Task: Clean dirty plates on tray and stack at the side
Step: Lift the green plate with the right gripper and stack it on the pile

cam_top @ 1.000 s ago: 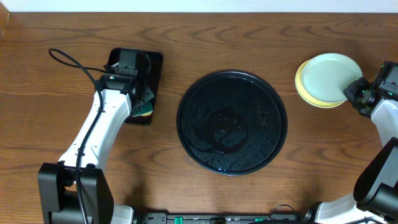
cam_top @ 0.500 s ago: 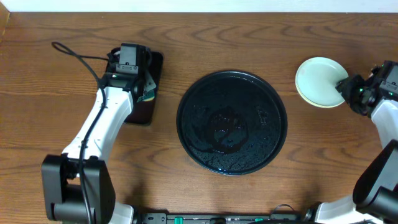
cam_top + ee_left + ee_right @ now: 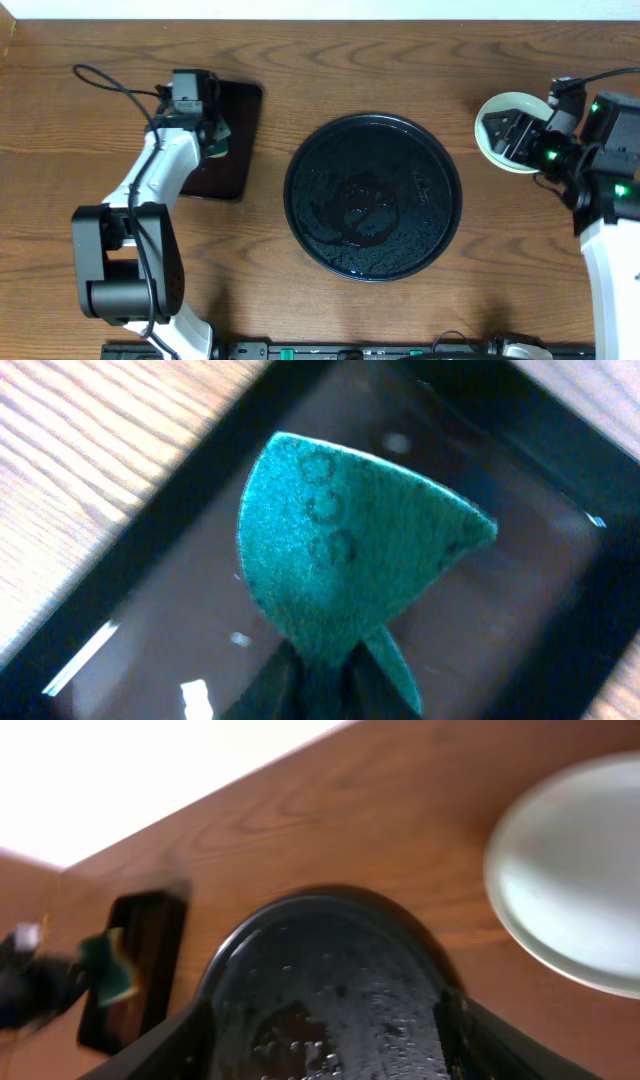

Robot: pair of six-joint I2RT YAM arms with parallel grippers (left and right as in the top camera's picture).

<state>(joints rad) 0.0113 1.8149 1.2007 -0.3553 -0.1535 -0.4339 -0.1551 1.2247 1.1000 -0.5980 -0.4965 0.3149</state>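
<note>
While left gripper [image 3: 320, 685] pinches sponge [image 3: 350, 550], right gripper [image 3: 509, 135] (wide, empty) hovers over plates [image 3: 580, 880].

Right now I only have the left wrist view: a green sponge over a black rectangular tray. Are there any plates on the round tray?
Observer: None. The round tray shows only droplets.
Operator: So the sponge in my left gripper has nothing to wipe there. Where are they, then?
Observer: A pale plate lies on the table right of the round tray; I cannot tell how many are under it.
Operator: Is the right gripper holding it?
Observer: No. The right gripper overlaps it from above, jaws open, nothing between them.
</note>
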